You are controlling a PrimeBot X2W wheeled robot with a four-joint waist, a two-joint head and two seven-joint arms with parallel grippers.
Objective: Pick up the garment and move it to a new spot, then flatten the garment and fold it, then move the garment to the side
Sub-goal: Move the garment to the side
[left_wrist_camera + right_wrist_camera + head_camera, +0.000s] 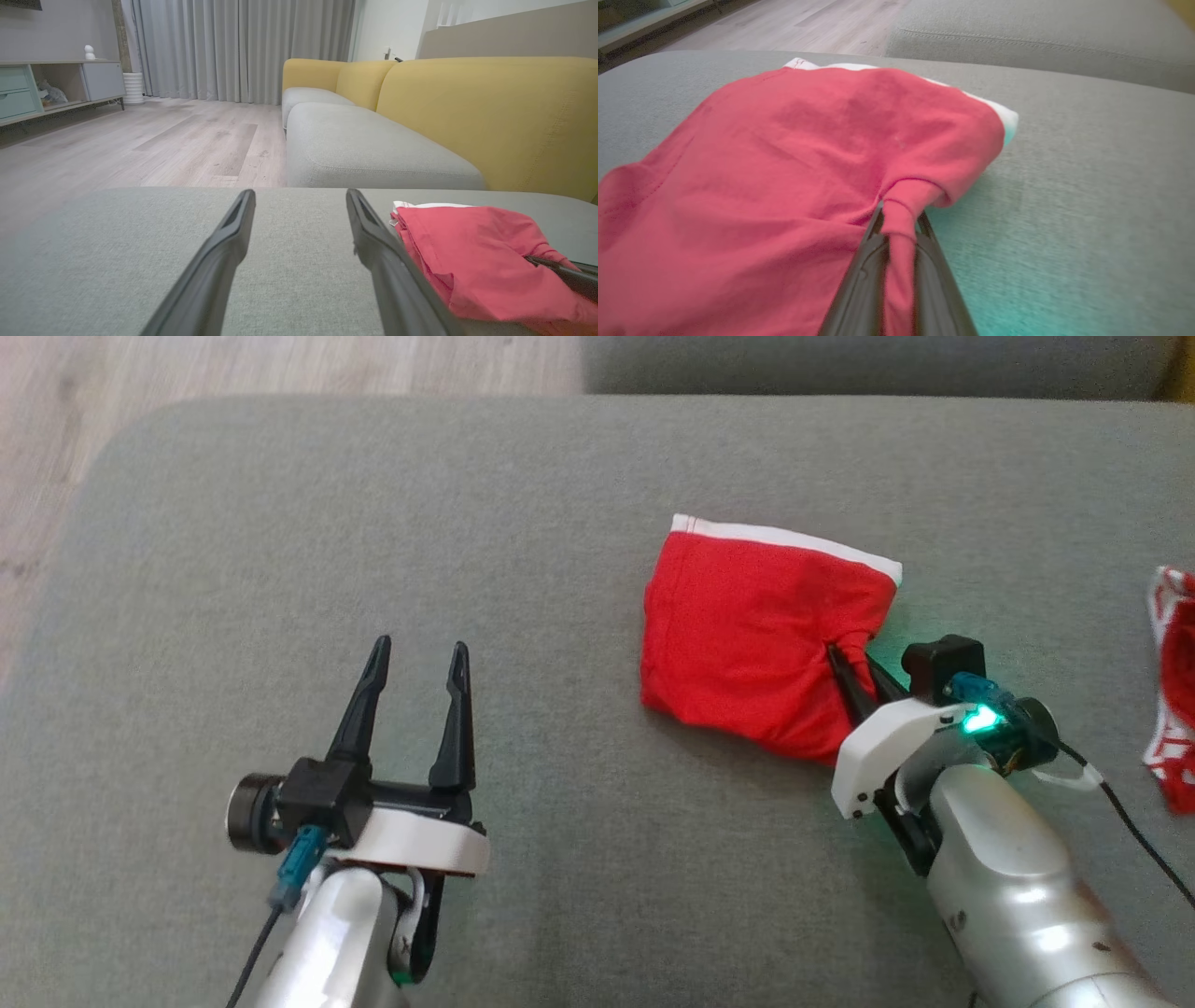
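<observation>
Fingers [859,284] of the right hand [848,655] are clenched on a bunched bit of the red garment [747,635] at its near right edge, and the cloth is pulled into a small knot between them. The garment, red with a white band [794,539] along its far side, lies on the grey cushion [467,523], right of the middle in the head view. A green light [978,719] glows on that wrist and tints the cushion beside it. The left hand [420,646] is well apart to the left, fingers spread, grasping nothing. Another red-and-white cloth [1172,691] lies at the right edge of the head view. Beyond the cushion runs pale wood floor [163,140]. A sofa [490,116] with yellow backs and grey seats stands near, grey curtains [233,46] hang behind, and a low cabinet [46,84] lines the left wall.
</observation>
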